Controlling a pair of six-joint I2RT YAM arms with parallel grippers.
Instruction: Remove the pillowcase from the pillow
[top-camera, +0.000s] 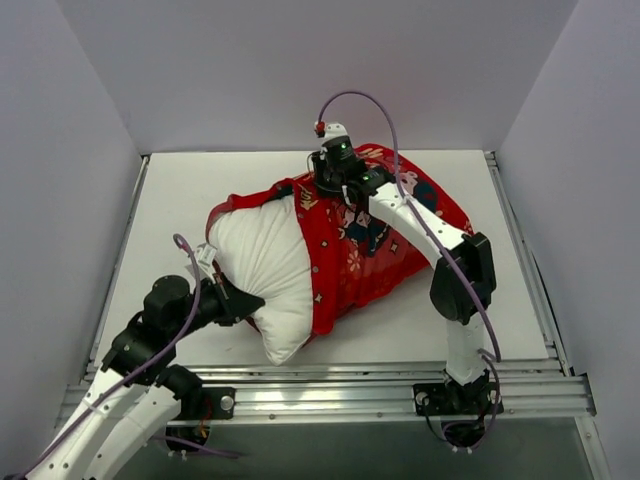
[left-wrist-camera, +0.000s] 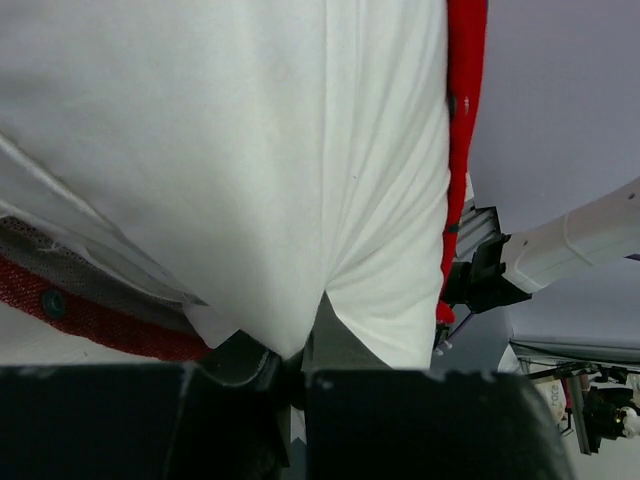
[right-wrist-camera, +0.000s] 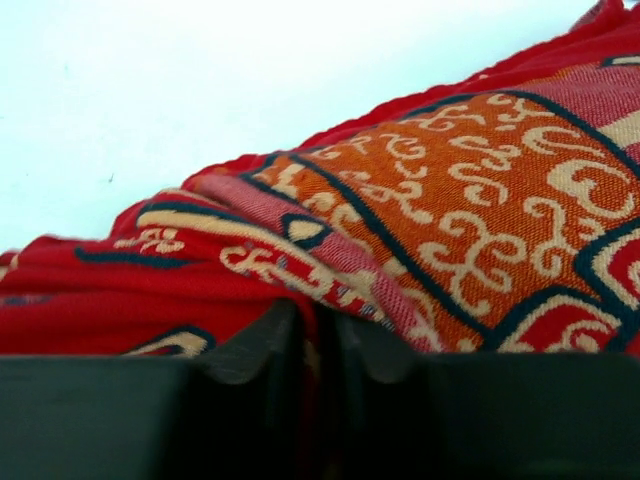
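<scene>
Pillowcase (top-camera: 375, 235) is half off and covers only the far-right half of the pillow (top-camera: 262, 262). Its open edge runs across the pillow's middle, bunched and wrinkled. The bare white half of the pillow bulges out toward the near-left. Both lie slanted around the centre of the white table (top-camera: 170, 200), red end toward the back wall.

Left gripper (top-camera: 243, 300) sits at the pillow's near-left end. Its fingers are pressed together on a gathered fold of white pillow fabric, with creases fanning out from the pinch in the left wrist view. That view also shows a red band under the pillow at lower left, probably more pillowcase, but it's too cropped to be sure.

Right gripper (top-camera: 325, 183) is at the far top edge of the pillowcase, near the open edge. In the right wrist view its jaws are nearly closed, with a ridge of patterned red cloth nipped between them.

Metal rail (top-camera: 350, 390) runs along the table's near edge, beside the arm bases.
</scene>
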